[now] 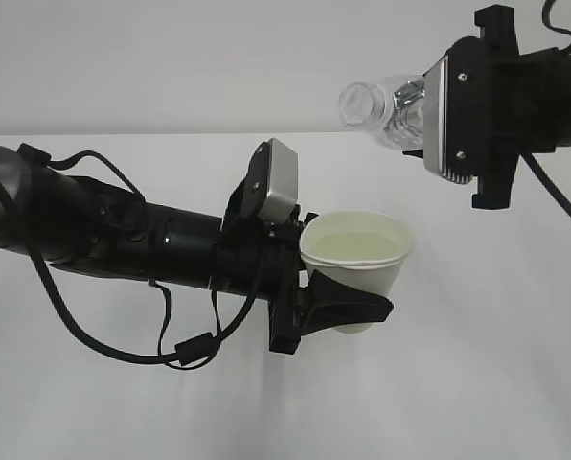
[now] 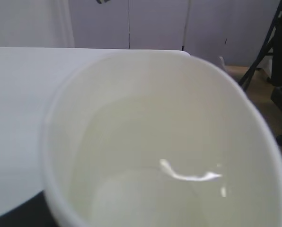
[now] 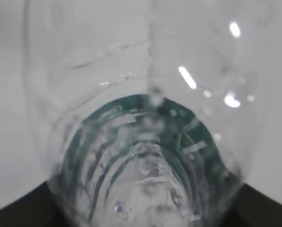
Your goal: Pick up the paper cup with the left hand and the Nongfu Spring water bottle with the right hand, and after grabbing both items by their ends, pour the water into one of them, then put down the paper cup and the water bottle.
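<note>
Left hand (image 1: 348, 309) grips paper cup (image 1: 360, 264) low on its wall, mid-air, water inside. Right hand (image 1: 429, 110) clamps water bottle (image 1: 386, 105), tipped near level, mouth above cup. Bottle looks nearly drained. Keep cup upright, right bottle, lower both gently.

The paper cup (image 1: 360, 251) was matt white outside, with a smooth cream lining. The water bottle (image 1: 386, 105) was clear, glossy ribbed plastic. The arms looked matt black, above a smooth white table (image 1: 496, 364).

plain white table (image 1: 477, 383)
</note>
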Controlling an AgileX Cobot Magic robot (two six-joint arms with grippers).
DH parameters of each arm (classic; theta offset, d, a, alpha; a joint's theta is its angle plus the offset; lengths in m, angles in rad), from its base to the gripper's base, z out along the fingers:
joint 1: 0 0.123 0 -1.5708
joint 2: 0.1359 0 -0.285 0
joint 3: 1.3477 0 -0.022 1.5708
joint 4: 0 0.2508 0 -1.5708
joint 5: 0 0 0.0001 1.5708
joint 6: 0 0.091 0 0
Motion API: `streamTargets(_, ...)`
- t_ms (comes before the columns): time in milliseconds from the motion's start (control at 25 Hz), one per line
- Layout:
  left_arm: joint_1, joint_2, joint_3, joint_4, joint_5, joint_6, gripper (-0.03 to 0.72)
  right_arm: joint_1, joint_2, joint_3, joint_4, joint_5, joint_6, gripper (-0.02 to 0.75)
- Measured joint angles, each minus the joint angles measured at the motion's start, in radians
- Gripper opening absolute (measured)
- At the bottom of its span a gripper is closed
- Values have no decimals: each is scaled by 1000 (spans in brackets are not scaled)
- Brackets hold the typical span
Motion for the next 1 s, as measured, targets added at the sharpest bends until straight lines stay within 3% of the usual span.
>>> streamTargets(680, 0, 0, 0, -7, 29, 0, 411, 0, 0, 0, 35, 9, 622, 447)
streamTargets(1000, 0, 0, 0, -9, 29, 0, 411, 0, 0, 0, 38, 51, 791, 447)
